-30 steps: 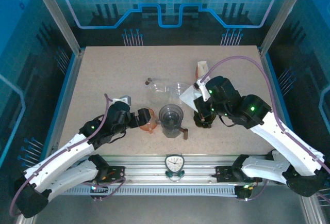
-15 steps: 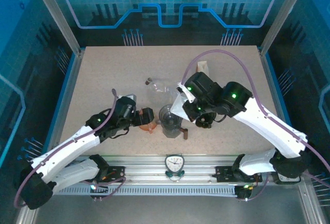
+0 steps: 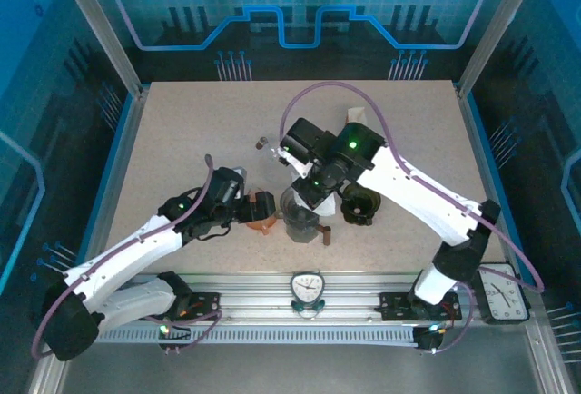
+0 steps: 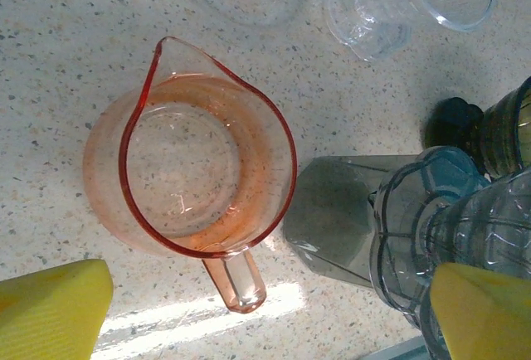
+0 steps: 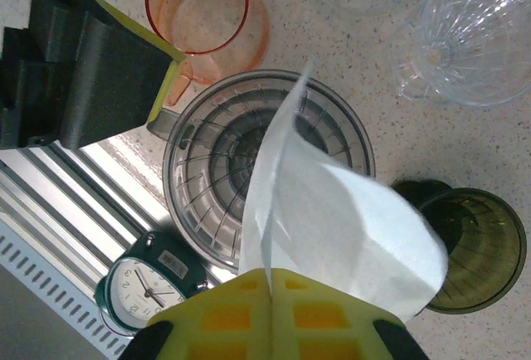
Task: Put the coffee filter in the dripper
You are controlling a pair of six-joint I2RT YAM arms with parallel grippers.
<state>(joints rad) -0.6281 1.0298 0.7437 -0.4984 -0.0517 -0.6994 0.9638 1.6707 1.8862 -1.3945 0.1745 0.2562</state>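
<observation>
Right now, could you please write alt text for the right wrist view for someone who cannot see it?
The right gripper, shut, holds a white coffee filter over the grey ribbed dripper. Nearby stand an orange pitcher, a clear dripper, a green cup and a clock.

On the speckled tabletop (image 3: pixel 182 131), the smoky-grey ribbed plastic dripper (image 3: pixel 300 214) stands toward the 6 o'clock edge. Seen from above, with this dripper as the dial's centre:

- The orange transparent handled pitcher (image 3: pixel 263 223) sits just beside it at 9 o'clock.
- The dark green tumbler (image 3: pixel 361 205) is near at 3 o'clock.
- The clear glass dripper (image 5: pixel 473 36) is behind, about 12 o'clock.
- The small round clock (image 3: pixel 307 290) is on the rail at 6 o'clock.

The white paper coffee filter (image 5: pixel 332 219), pinched in the right gripper (image 5: pixel 270 294), hangs over the grey dripper's mouth. The left gripper (image 3: pixel 254 208) lies at 9 o'clock of the pitcher, with nothing between its spread pads.
</observation>
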